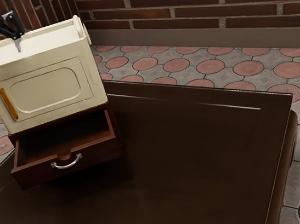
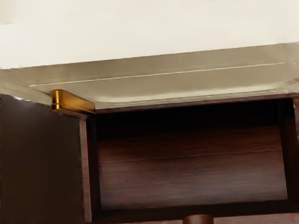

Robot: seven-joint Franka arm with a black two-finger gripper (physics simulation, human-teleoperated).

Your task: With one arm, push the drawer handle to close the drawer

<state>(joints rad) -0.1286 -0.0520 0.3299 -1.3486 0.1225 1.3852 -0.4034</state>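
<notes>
The claw (image 1: 0, 49) hangs spread over the cabinet (image 1: 50, 87); clear it, descend facing the handle (image 1: 67, 166), then push the drawer (image 1: 98, 151) squarely inward.

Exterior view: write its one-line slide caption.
Open claw over a cream cabinet, its door shut, with the silver-handled wooden drawer beneath it pulled out and empty.

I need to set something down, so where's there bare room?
The broad tabletop between the open drawer and the table edge at the exterior view's right; the visible drawer floor is bare too. Crowded: around the cream cabinet's top, where the gripper hangs.
</notes>
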